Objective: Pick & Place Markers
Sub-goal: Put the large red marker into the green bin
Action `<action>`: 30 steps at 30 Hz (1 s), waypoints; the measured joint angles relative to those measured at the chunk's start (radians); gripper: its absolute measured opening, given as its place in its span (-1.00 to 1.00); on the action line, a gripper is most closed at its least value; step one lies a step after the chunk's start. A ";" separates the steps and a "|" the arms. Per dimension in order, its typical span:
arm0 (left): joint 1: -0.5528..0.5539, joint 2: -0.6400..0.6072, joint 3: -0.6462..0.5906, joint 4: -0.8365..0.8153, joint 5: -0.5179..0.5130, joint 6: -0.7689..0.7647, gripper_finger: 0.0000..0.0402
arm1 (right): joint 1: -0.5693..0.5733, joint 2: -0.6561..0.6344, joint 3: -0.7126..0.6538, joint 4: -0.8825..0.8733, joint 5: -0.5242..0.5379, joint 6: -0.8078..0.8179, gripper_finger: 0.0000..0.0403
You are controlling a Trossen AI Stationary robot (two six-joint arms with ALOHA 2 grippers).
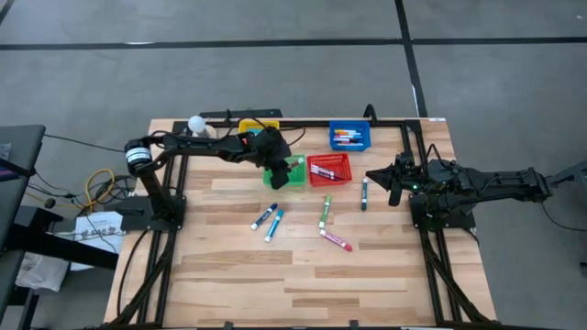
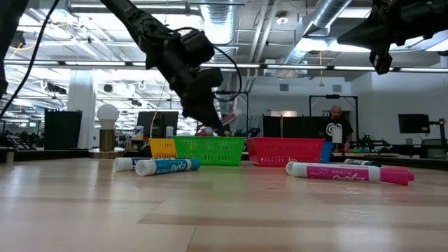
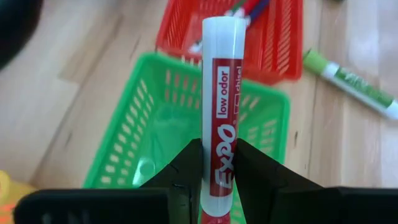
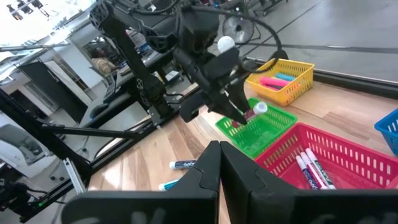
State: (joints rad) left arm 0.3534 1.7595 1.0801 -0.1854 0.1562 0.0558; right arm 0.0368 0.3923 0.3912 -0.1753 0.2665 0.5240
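Left pincer is clamped on a red Expo marker, fingers pressed to both sides of the barrel near its red end, white end pointing out ahead and up. It hangs just above the green basket, and here's the snag: a red marker over a green basket. Right beyond the green one, touching or nearly so, sits the red basket, with a few markers already lying in it. That looks like the proper home, judging by colour.

So the clean way to do this: carry the marker a little farther out past the green rim until the tip is over the red mesh, keep it high enough to clear both walls, then lower before letting go so it doesn't bounce out. The barrel is smooth and held near one end, so a slow swing is wise.

Farther off, a green marker lies on the bench beside the red basket, and a blue pair and a pink one wait nearer the front edge. Yellow basket and blue basket stand behind.

Right pincer is closed together, empty, parked well off to the side.
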 joint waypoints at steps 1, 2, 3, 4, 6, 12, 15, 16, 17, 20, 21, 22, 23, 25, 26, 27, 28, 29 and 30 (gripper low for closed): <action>0.000 0.004 0.000 -0.013 0.000 0.000 -0.62 | 0.000 0.000 0.000 0.000 0.000 0.000 -1.00; 0.000 0.005 0.000 -0.033 0.000 0.000 -0.62 | 0.000 0.000 0.000 0.000 0.001 0.000 -1.00; 0.000 0.005 0.000 -0.048 0.000 0.000 -0.62 | 0.000 0.000 0.000 0.000 0.001 0.000 -1.00; 0.000 0.006 0.000 -0.052 0.000 0.000 -0.62 | 0.000 0.000 0.000 0.000 0.001 0.000 -1.00; 0.000 0.009 0.000 -0.063 0.000 0.000 -0.62 | 0.000 0.000 0.000 0.000 0.001 0.000 -1.00; 0.008 0.009 0.000 -0.070 -0.002 0.000 -0.62 | 0.000 0.000 0.000 0.000 0.002 0.000 -1.00; 0.007 0.009 0.000 -0.071 -0.001 0.000 -0.62 | 0.000 0.000 0.000 0.000 0.002 0.000 -1.00; 0.007 0.009 0.000 -0.072 -0.001 0.000 -0.62 | 0.000 0.000 0.000 0.000 0.002 0.000 -1.00; 0.007 0.009 0.000 -0.072 -0.001 0.000 -0.62 | 0.000 0.000 0.000 0.000 0.001 0.000 -1.00; 0.008 0.009 0.000 -0.073 -0.001 0.021 -0.62 | 0.000 0.000 0.000 0.000 0.002 0.000 -1.00; 0.008 0.009 0.000 -0.072 -0.001 0.031 -0.62 | 0.000 0.000 0.000 0.000 0.002 0.000 -1.00; 0.008 0.009 0.000 -0.073 -0.001 0.041 -0.62 | 0.000 0.000 0.000 0.000 0.002 0.000 -1.00; 0.008 0.009 0.000 -0.073 -0.001 0.049 -0.62 | 0.000 0.000 0.000 0.000 0.002 0.000 -1.00; 0.008 0.009 0.000 -0.072 -0.001 0.066 -0.62 | 0.000 0.000 0.000 0.000 0.001 0.000 -1.00; 0.010 0.009 0.000 -0.072 -0.001 0.067 -0.62 | 0.000 0.000 0.000 0.000 0.002 0.000 -1.00; 0.012 0.009 0.000 -0.072 -0.001 0.067 -0.62 | 0.000 0.000 0.000 0.000 0.002 0.000 -1.00; 0.013 0.009 0.000 -0.072 -0.001 0.067 -0.62 | 0.000 0.000 0.000 0.000 0.002 0.000 -1.00; 0.014 0.010 0.000 -0.072 -0.002 0.067 -0.62 | 0.000 0.000 0.000 0.000 0.002 0.000 -1.00; 0.015 0.014 0.000 -0.070 -0.002 0.069 -0.62 | 0.000 0.000 0.000 0.000 0.002 0.000 -1.00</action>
State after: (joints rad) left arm 0.3683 1.7738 1.0801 -0.2552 0.1543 0.1244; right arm 0.0368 0.3923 0.3912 -0.1757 0.2680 0.5243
